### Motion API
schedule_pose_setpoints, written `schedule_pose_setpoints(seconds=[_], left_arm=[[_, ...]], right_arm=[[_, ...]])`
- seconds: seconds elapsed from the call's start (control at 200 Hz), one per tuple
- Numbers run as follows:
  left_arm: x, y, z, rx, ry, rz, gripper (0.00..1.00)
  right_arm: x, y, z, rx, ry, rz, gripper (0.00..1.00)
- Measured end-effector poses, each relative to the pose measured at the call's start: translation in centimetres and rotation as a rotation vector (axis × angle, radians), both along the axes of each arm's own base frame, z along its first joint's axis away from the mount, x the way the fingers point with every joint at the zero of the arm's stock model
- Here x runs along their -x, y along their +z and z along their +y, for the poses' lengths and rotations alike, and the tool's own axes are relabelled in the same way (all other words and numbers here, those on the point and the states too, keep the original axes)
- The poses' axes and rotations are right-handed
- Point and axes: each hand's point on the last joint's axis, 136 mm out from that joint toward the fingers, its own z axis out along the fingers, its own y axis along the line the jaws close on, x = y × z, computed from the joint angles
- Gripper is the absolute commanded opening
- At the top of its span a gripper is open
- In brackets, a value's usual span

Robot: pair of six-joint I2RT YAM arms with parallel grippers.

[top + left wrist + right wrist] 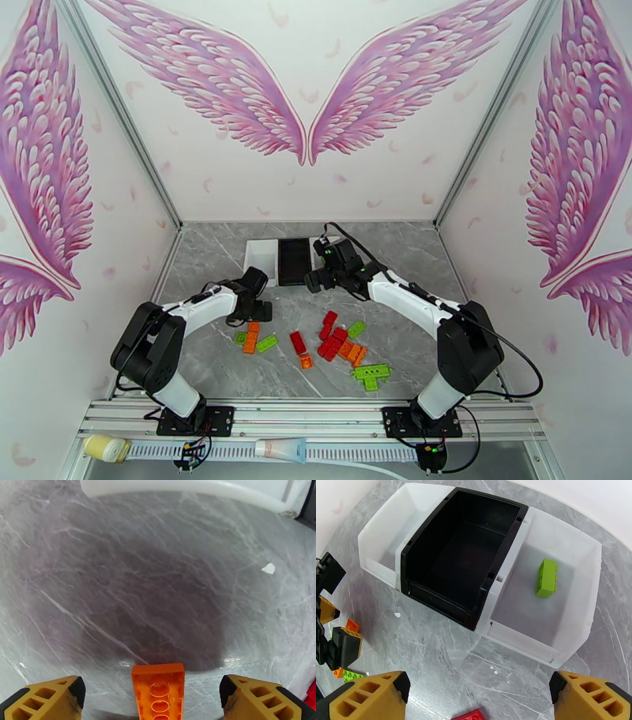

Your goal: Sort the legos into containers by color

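The trays [491,580] are joined in a row at the far middle of the desk [205,260]: white, black, white. One green brick [547,578] is seen lying in the right white tray [588,598]. The other legos [332,341], red, orange and green mixed, are scattered over the near middle of the desk, apart from the trays. The left fingers [51,697] are spread wide, low over the desk, on the near side of the left white tray [189,490]. An orange brick [160,689] lies between them, with a gap at each side, so it is not gripped. The right fingers [588,695] are also spread wide, with nothing held, over the desk just on the near side of the trays. A red brick [472,715] is seen on the desk between them at the near edge of that view.
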Motion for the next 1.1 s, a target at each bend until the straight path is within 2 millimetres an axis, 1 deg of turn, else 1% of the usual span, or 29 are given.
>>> schedule_pose_setpoints(seconds=[0.26, 0.32, 0.39, 0.445, 0.495, 0.565, 0.635, 0.715, 0.8, 1.0, 1.1], left_arm=[[0.2, -1.2, -0.3, -0.005, 0.009, 0.072, 0.79], [0.2, -1.2, -0.3, -0.006, 0.009, 0.075, 0.73], [0.4, -1.2, -0.3, -0.007, 0.012, 0.083, 0.69], [0.4, -1.2, -0.3, -0.007, 0.018, 0.083, 0.64], [0.5, -1.2, -0.3, -0.007, 0.013, 0.086, 0.61], [0.5, -1.3, -0.3, -0.006, 0.016, 0.086, 0.52], [0.5, -1.3, -0.3, -0.002, 0.017, 0.087, 0.48], [0.5, -1.3, -0.5, 0.005, 0.016, 0.089, 0.39], [0.5, -1.3, -0.5, 0.009, 0.013, 0.09, 0.33], [0.4, -1.1, -0.6, 0.011, 0.01, 0.084, 0.3], [0.2, -0.2, -0.7, 0.022, 0.002, 0.055, 0.28]], right_arm=[[0.3, 0.2, 0.7, -0.003, 0.017, -0.005, 0.99], [0.4, 0.3, 0.9, -0.005, 0.02, -0.006, 0.99], [0.5, 0.3, 1.0, -0.004, 0.022, -0.005, 0.99], [0.5, 0.3, 1.1, -0.005, 0.023, -0.004, 0.99], [0.5, 0.2, 1.1, -0.005, 0.025, -0.003, 0.99], [0.5, 0.4, 1.3, -0.005, 0.027, -0.004, 0.99], [0.6, 0.5, 1.5, -0.006, 0.032, -0.004, 0.99], [0.8, 0.4, 1.7, -0.004, 0.038, -0.001, 0.99], [1.0, 0.4, 1.7, -0.004, 0.038, 0.004, 0.99], [1.2, 0.5, 2.2, -0.012, 0.041, 0.009, 0.99], [1.5, 0.6, 2.6, -0.02, 0.042, 0.013, 0.99]])
